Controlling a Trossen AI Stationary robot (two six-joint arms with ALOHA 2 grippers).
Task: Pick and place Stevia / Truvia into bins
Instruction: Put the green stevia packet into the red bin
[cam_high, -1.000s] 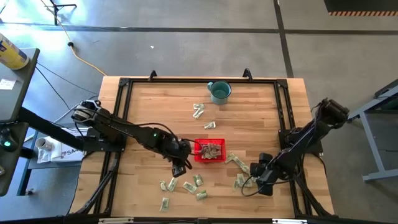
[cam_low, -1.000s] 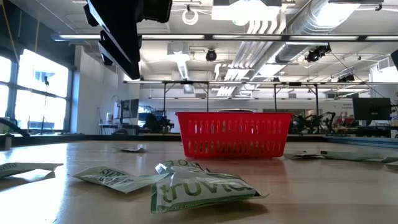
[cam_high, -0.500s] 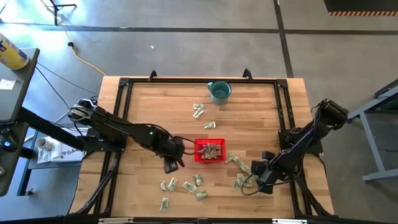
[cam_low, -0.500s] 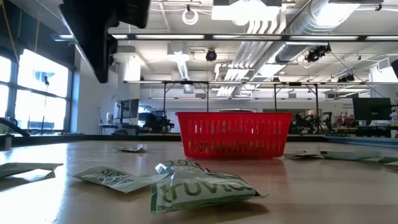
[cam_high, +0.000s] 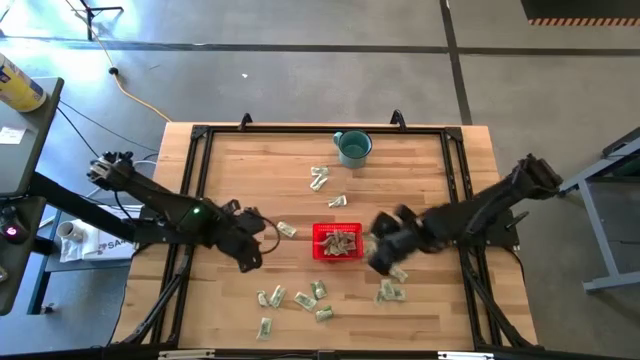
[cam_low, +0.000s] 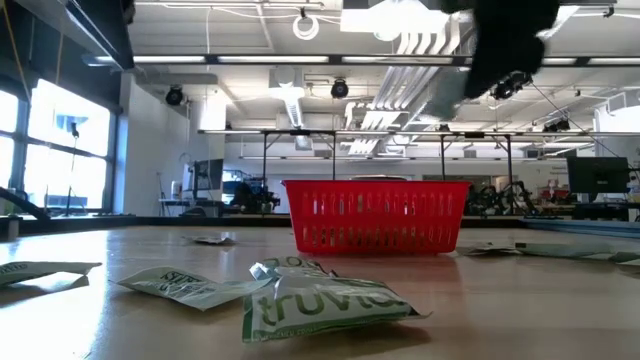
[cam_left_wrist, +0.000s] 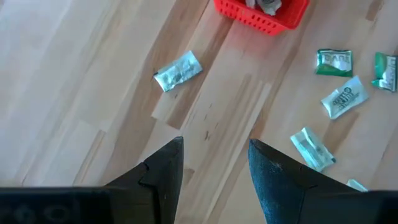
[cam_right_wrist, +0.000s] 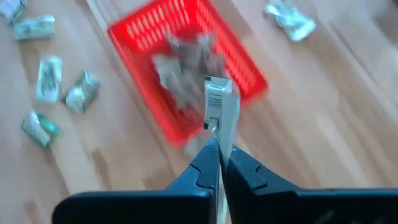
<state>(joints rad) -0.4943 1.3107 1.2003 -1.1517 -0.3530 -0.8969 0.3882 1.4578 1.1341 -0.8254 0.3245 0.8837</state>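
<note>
The red basket (cam_high: 338, 241) stands mid-table with several Truvia packets inside (cam_right_wrist: 186, 68). More packets lie flat on the wood near the front edge (cam_high: 300, 297), right of the basket (cam_high: 388, 291) and toward the far side (cam_high: 320, 178). My right gripper (cam_high: 380, 255), blurred, hovers just right of the basket, shut on one packet (cam_right_wrist: 221, 106). My left gripper (cam_high: 250, 258) stands open left of the basket, above bare wood, with nothing between its fingers (cam_left_wrist: 214, 146). A single packet (cam_high: 286, 230) lies between it and the basket. My right gripper pinches the packet by one end (cam_right_wrist: 217, 129) between its two shut fingers. The rest of the packet sticks out beyond the fingertips, edge-on. The packet is lifted clear of the table, next to the basket's right side.
A teal mug (cam_high: 352, 147) stands at the far edge. A black frame (cam_high: 196, 150) runs round the tabletop. In the low view a packet (cam_low: 320, 300) lies close in front, with the basket (cam_low: 376, 215) behind it.
My right gripper has shut on a packet at the near right, lifted it and swung fast toward the table's left, up to the basket. My left gripper has drawn back from the basket toward the table's left, still open, uncovering a packet on the wood.
</note>
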